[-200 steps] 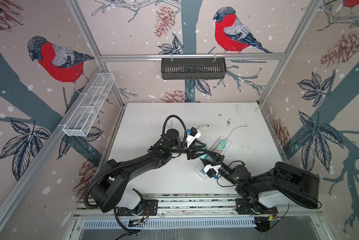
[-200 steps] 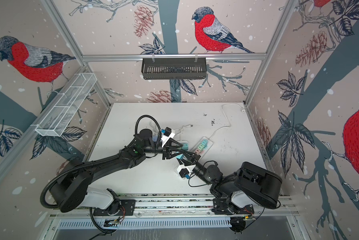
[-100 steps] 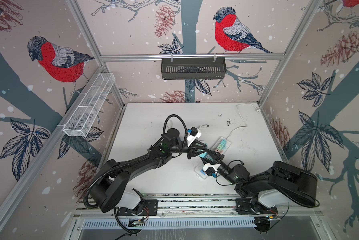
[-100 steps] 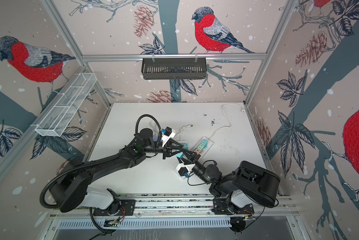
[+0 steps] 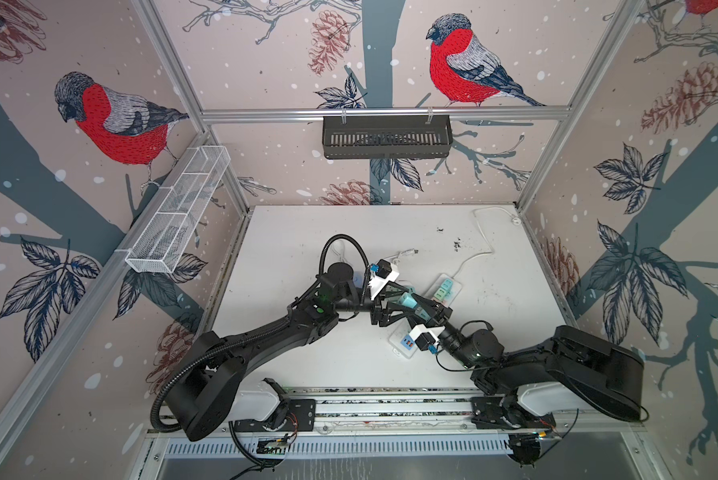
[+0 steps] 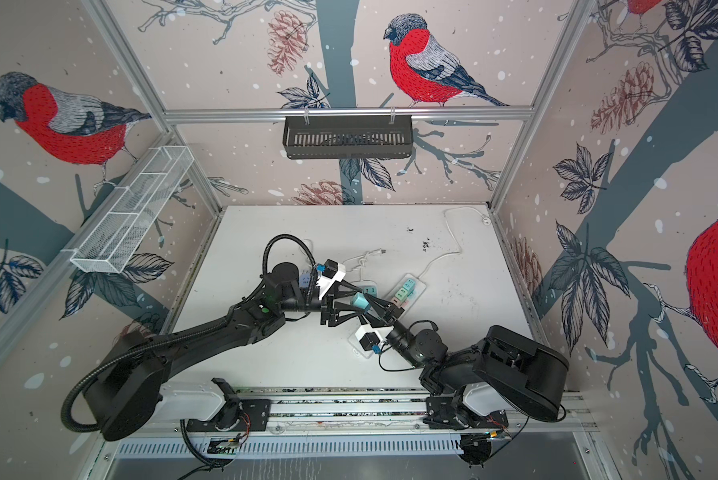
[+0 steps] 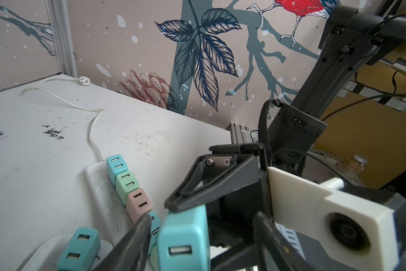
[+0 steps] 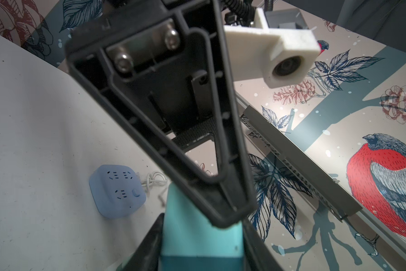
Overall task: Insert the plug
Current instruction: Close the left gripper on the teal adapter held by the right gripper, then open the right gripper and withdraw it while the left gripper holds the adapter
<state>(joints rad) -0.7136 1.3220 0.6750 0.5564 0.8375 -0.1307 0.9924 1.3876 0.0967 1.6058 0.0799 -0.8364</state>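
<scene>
Left tool (image 7: 202, 217) newly spread around teal plug (image 7: 183, 239); right tool (image 8: 202, 234) as before, pinching it.

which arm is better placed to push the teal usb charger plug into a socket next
Probably right: the right gripper is shut on the teal square usb charger plug, while the left gripper stands open around it.

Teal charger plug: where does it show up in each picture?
Both top views: teal charger plug near the picture's middle.
Left wrist: foreground, USB port facing the camera.
Right wrist: foreground, plain side showing.
Landmark: white power strip; the right wrist view misses it.
</scene>
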